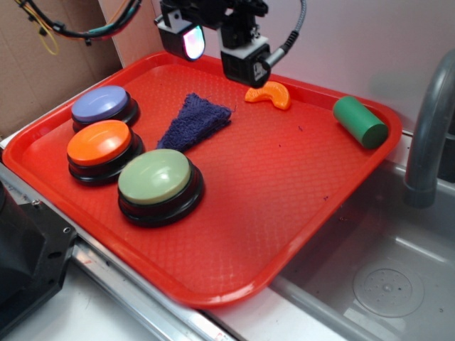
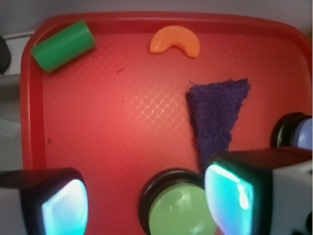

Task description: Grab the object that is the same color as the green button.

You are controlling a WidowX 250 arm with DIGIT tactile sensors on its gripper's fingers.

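Note:
The object, a small dark-green cylinder (image 1: pixel 360 121) (image 2: pixel 63 45), lies on its side in the far right corner of the red tray (image 1: pixel 213 291). The green button (image 1: pixel 156 181) (image 2: pixel 182 210), pale green on a black base, stands near the tray's front left. My gripper (image 1: pixel 212 37) (image 2: pixel 146 200) hangs open high over the tray's middle, nothing between its fingers. In the wrist view the green button shows below, between the glowing pads (image 2: pixel 63 208). The cylinder is well off to the gripper's side, untouched.
An orange slice (image 1: pixel 269 94) (image 2: pixel 174 41) lies near the tray's back edge and a dark blue cloth (image 1: pixel 193 121) (image 2: pixel 218 112) mid-tray. An orange button (image 1: pixel 102 145) and a lavender button (image 1: pixel 103 106) (image 2: pixel 298 132) stand at the left. A sink (image 1: pixel 384 277) and grey faucet (image 1: pixel 426 142) flank the right.

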